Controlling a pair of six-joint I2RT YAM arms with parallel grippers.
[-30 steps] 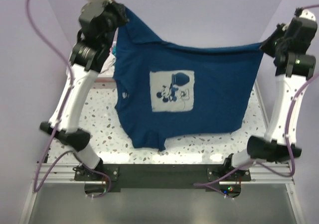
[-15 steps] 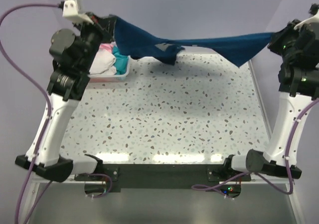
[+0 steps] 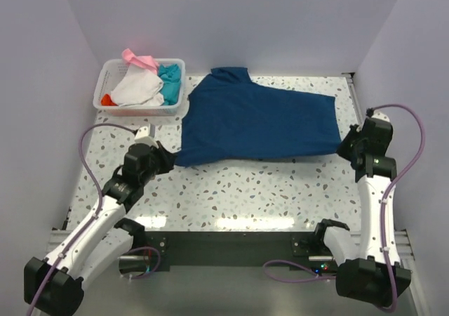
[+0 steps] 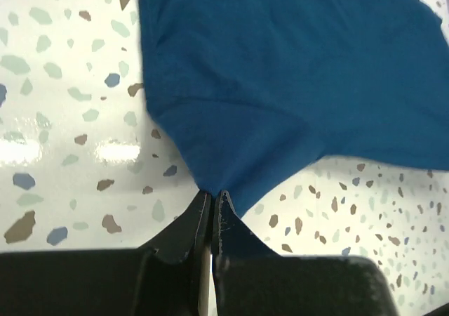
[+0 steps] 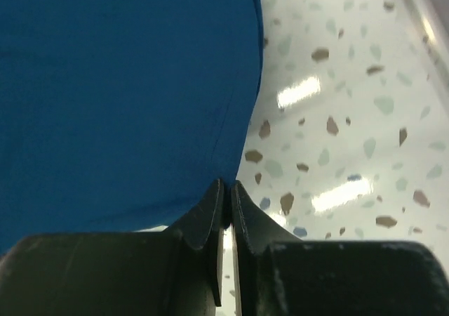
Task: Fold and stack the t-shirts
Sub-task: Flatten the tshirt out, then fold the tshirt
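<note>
Navy tee (image 3: 256, 119) is only partly down on the table (image 3: 245, 189), near edge still held up, plain side up, one sleeve poking toward the back wall. Left claw (image 3: 168, 163) is still moving above the table at the near-left corner, fingers together, pinching that corner of cloth to a point. Right claw (image 3: 342, 149) is at the near-right corner, fingers all but touching, the hem nipped at the tips. Far left, just beside the shirt, the basket (image 3: 105, 70) holds a white tee (image 3: 137, 90), a teal tee (image 3: 168, 84), a pink tee (image 3: 140, 58) draped over the rim, and an orange-red tee (image 3: 105, 100) peeking out.
</note>
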